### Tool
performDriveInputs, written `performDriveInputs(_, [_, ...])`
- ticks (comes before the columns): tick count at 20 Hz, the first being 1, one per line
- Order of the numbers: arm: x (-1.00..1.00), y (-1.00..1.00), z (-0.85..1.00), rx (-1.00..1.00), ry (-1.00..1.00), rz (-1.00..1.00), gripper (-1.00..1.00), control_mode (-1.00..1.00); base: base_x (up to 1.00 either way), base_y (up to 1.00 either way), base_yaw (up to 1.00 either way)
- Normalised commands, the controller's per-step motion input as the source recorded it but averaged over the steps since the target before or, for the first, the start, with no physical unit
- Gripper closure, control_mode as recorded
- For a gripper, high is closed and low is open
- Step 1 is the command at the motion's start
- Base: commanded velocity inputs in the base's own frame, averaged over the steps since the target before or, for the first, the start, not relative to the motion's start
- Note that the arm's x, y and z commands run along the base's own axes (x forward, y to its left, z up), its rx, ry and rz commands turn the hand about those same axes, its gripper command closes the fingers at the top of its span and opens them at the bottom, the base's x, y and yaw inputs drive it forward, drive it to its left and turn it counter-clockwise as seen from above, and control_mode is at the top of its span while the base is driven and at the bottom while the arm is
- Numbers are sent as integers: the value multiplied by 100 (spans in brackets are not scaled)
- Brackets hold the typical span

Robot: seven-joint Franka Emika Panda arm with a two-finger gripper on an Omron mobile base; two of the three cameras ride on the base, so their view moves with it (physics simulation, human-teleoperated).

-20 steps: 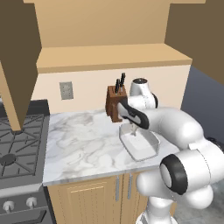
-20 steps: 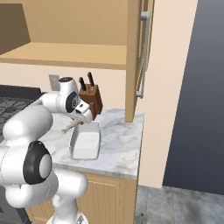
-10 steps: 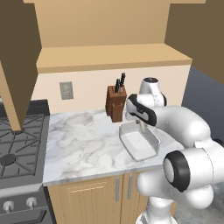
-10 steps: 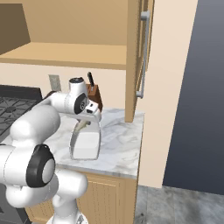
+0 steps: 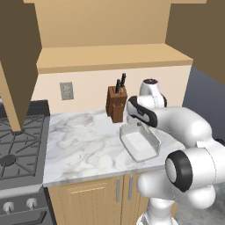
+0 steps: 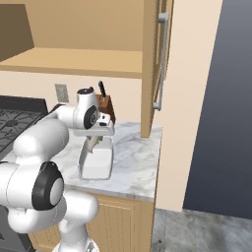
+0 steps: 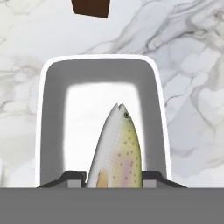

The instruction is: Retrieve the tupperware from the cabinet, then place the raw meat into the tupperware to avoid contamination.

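1. The two dark fingers are clamped on the small slender speckled fish, silvery with a yellow and pink tint. The fish hangs head down between them, directly above the white, deep rectangular plastic tub with rounded corners.

2. The tub stands on the white marble surface, at about 4 o'clock from the brown wooden knife block, which is just beside it. In the right base view the fish points down over the far end of the tub.

3. Risk: in the hand view the fish sits in the 6 o'clock half of the tub opening, near that wall. If the fingers let go here, the body may probably tip onto the rim and slide out onto the marble, which would be the contamination that the task wants to avoid.

4. Risk: a release from too high could make the fish bounce, or push the light tub. How high the head is above the tub floor cannot be told exactly.

5. Edges: the tub lies near the front edge of the surface, so a push toward 6 o'clock is dangerous.

6. Open room: the marble at 9 o'clock of the tub is bare up to the dark stove. Overhead, the shelf of the light-wood wall cabinet is well apart from the arm.
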Motion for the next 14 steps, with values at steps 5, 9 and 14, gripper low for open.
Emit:
performDriveInputs(5, [0, 0, -17, -8, 1, 13, 100, -100, 0, 0, 0])
performDriveInputs(9, [2, 0, -1, -2, 1, 1, 100, -100, 0, 0, 0])
performDriveInputs(14, [16, 1, -3, -1, 0, 0, 100, -100, 0, 0, 0])
